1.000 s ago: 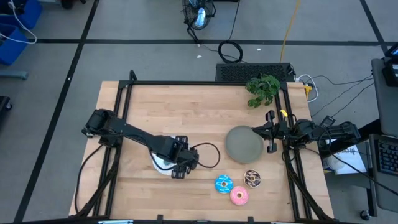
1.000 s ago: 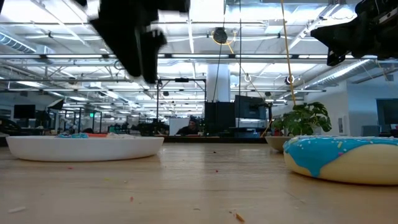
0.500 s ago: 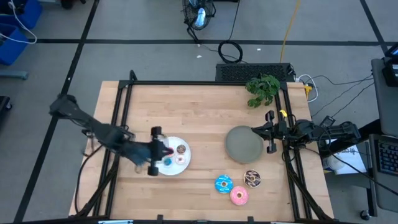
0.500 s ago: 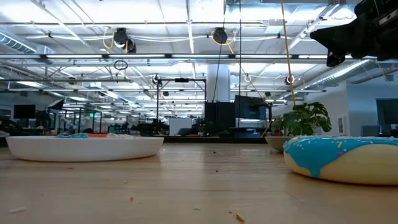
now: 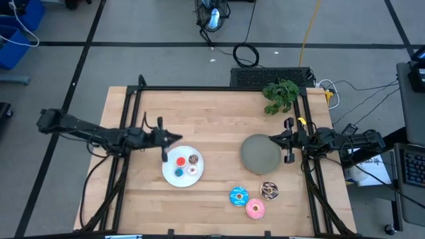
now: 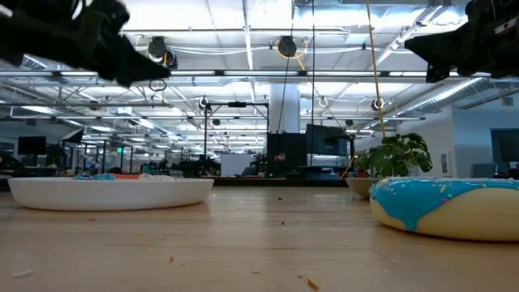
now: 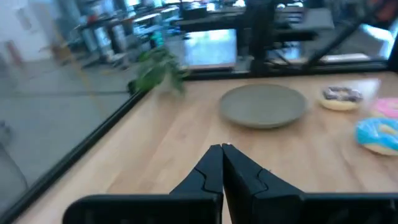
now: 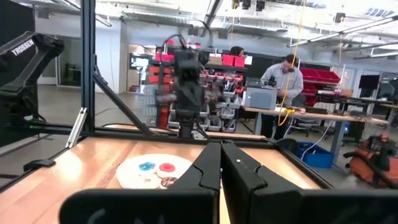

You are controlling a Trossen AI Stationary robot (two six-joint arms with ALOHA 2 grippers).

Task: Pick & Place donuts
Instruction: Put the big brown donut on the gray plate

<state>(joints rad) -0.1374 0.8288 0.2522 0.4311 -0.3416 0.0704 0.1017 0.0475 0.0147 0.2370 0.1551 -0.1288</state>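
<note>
Left gripper [image 5: 165, 139]: fingers pressed together and empty, tips meeting in the left wrist view; it hangs off the tabletop near the left edge, just beside the white plate [image 5: 168, 174] on its far-left side.
Right gripper [image 5: 287, 141]: fingers pressed together, holding nothing; parked at the right edge, just beside the grey plate [image 5: 259, 154].
White plate: left of the tabletop's centre, carrying four tiny donuts, namely red [image 5: 180, 160], brown [image 5: 193, 159], blue [image 5: 178, 173] and pale pink [image 5: 192, 170].
Grey plate: right of centre, bare on top.
Larger donuts: three lie on the bare wood near the front edge, right of the middle: the blue donut [image 5: 238, 196], the brown sprinkled donut [image 5: 269, 190] and the pink donut [image 5: 255, 209], close together but not stacked.
Plant [image 5: 281, 94]: green sprig at the far right corner, clear of the work.
Step in hand (judgement): the tiny set looks placed; the three larger rings seem left to move, likely to the grey plate.
Doing it well (judgement): the right arm sits nearer these rings. Spread the fingers before descending, come straight down over one ring, and close across its body or through the hole.
Order (judgement): the brown sprinkled donut, nearest the grey plate, comes first, so neighbours are not nudged.
Risk (judgement): the rings lie close together, so a wide-open approach may push one aside.
</note>
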